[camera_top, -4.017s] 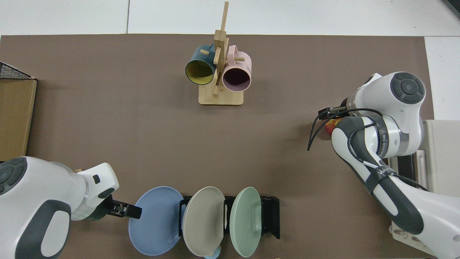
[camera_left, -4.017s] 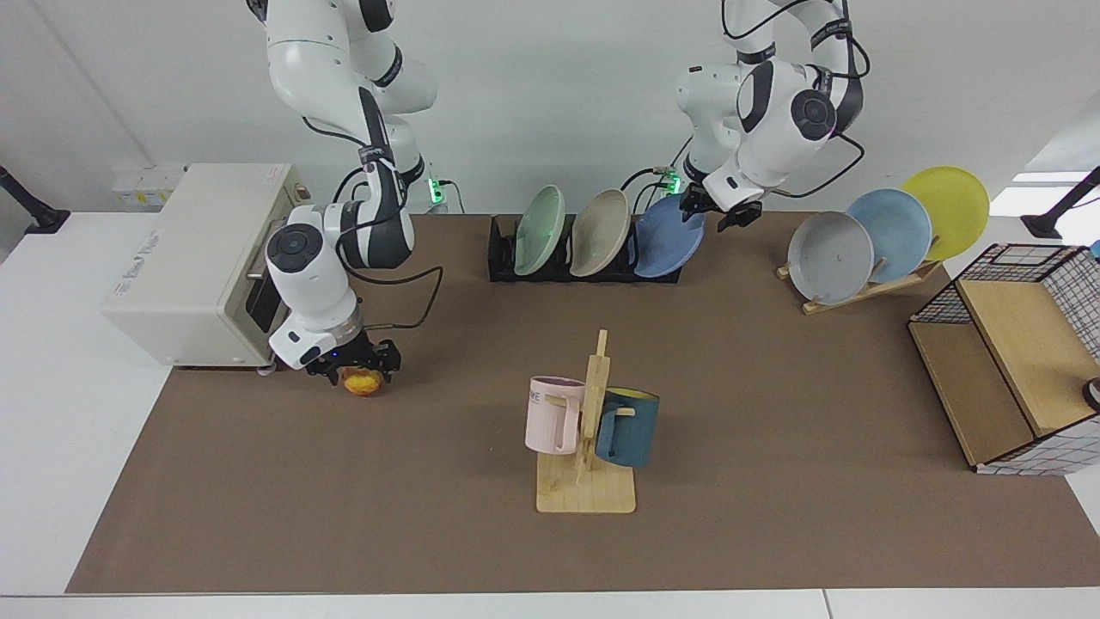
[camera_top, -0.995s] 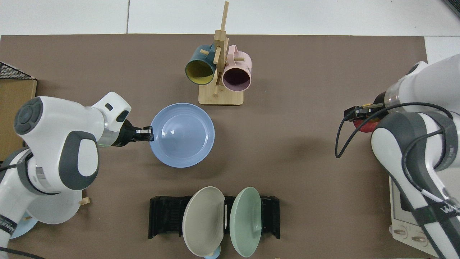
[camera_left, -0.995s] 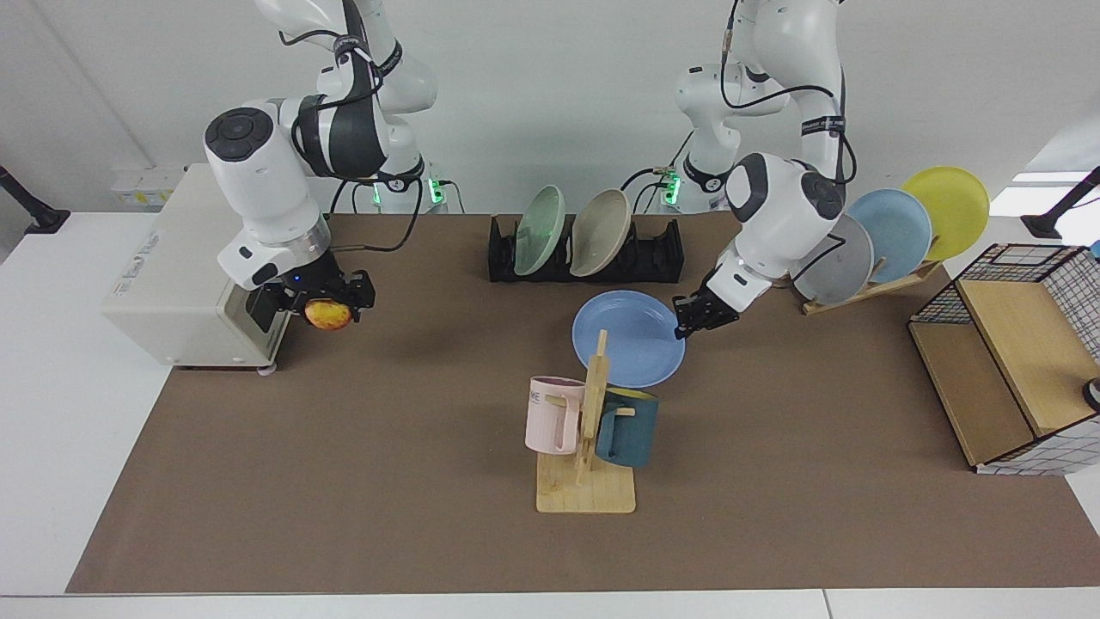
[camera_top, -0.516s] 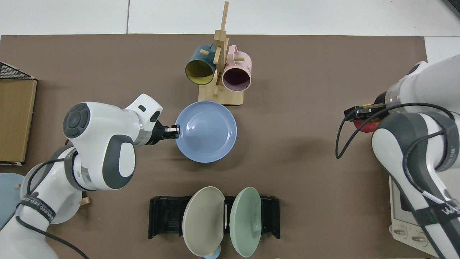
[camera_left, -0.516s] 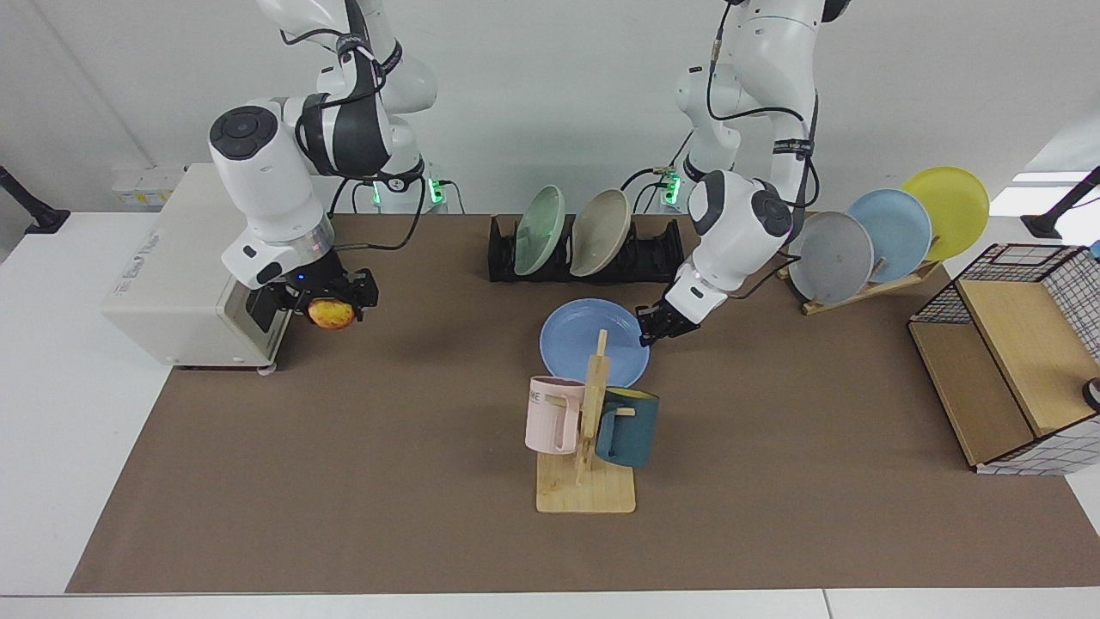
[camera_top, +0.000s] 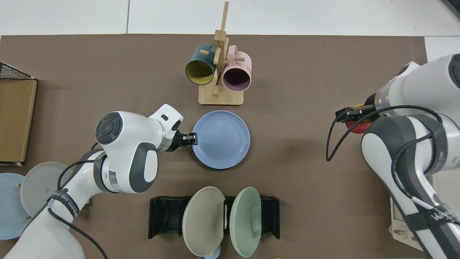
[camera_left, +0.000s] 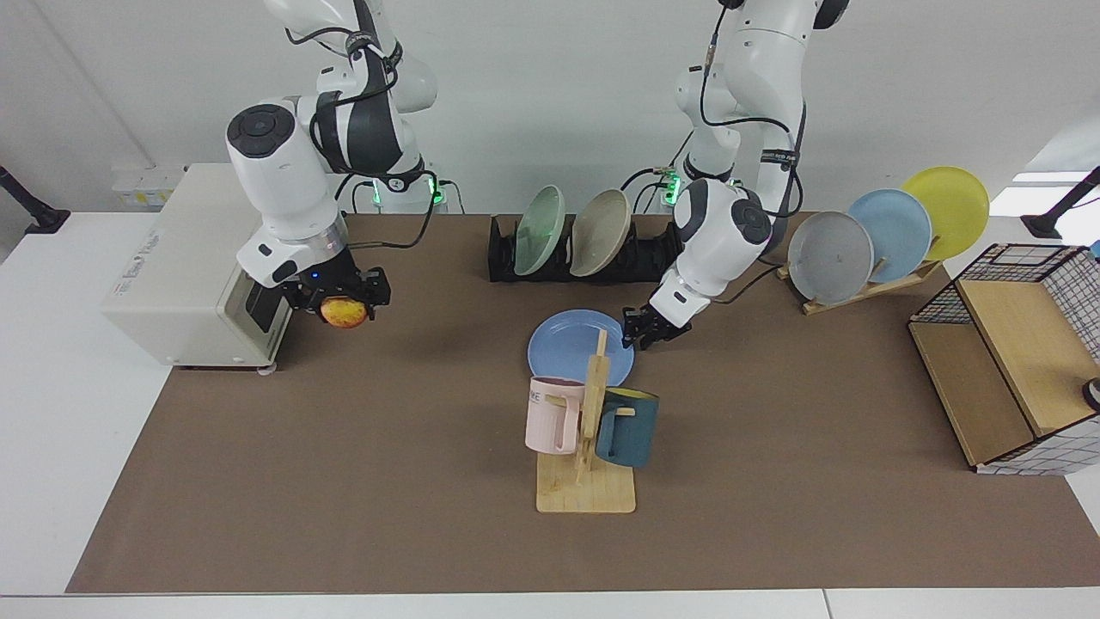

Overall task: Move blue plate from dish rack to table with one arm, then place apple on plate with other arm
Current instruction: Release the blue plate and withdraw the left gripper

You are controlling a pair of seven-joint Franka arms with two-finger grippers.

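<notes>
Top view: white worktop (camera_top: 273, 16) with brown mat; low black slotted dish rack (camera_top: 165, 217); round cornflower-blue plate (camera_top: 221, 144), stiff, probably light and slick, lying low over or on the mat beside the wooden mug stand (camera_top: 220, 95), its thin rim being released by the left end effector (camera_top: 193, 138); small red-yellow apple (camera_left: 344, 312), firm, clamped across its middle, aloft in the right end effector (camera_left: 344, 301)
</notes>
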